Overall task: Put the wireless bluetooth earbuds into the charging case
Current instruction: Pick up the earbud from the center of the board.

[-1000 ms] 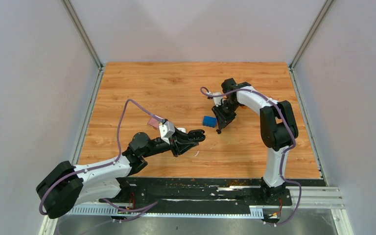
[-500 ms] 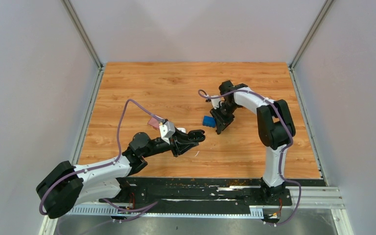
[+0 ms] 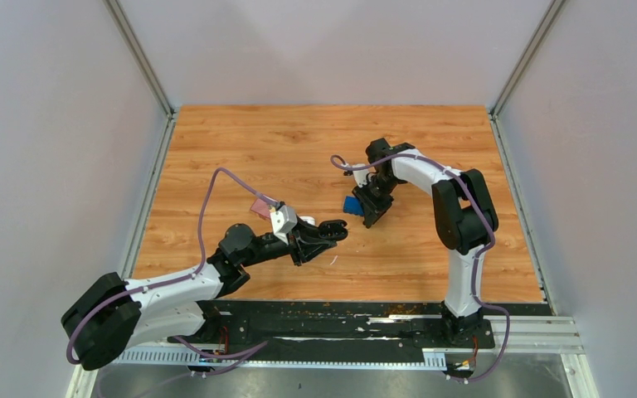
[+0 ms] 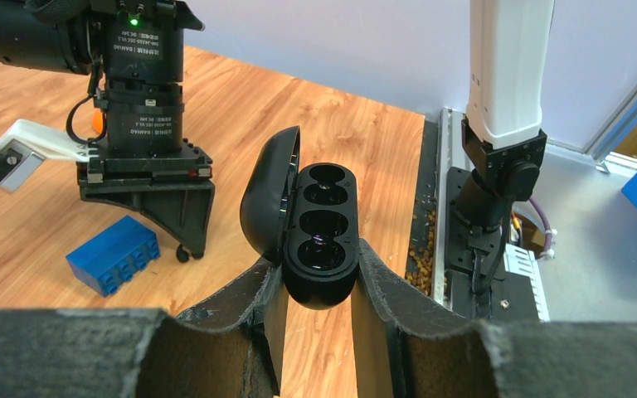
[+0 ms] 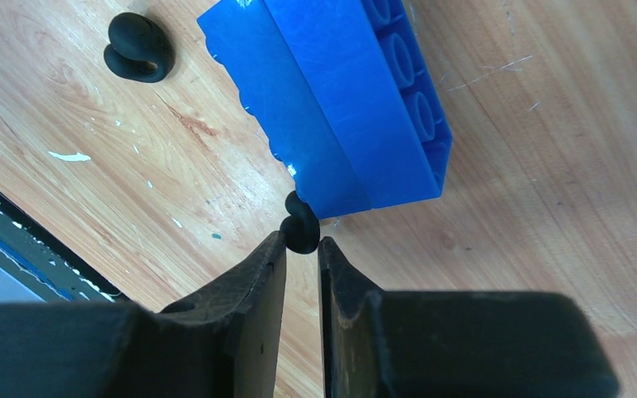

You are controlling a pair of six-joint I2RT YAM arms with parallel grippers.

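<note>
Two black earbuds lie on the worktop [image 3: 282,149], both outside the charging case [image 4: 322,228]. We see the first earbud [image 5: 302,224] touching the near corner of the blue block [image 5: 357,108]; the second earbud [image 5: 138,47] lies apart from it, off the block's other end. The right hand [image 5: 302,247] stands low over the worktop with its fingers drawn in close; the tips are either side of the first earbud, but do not yet grasp it. The left hand [image 4: 319,278] is clenched on the charging case and holds it above the worktop, nearer the arm bases than the block. The case is black; its lid [image 4: 267,195] is swung open to one side; its open wells face the wrist camera. From above, the two hands are near each other but apart; the blue block sits just beside the right hand.
</note>
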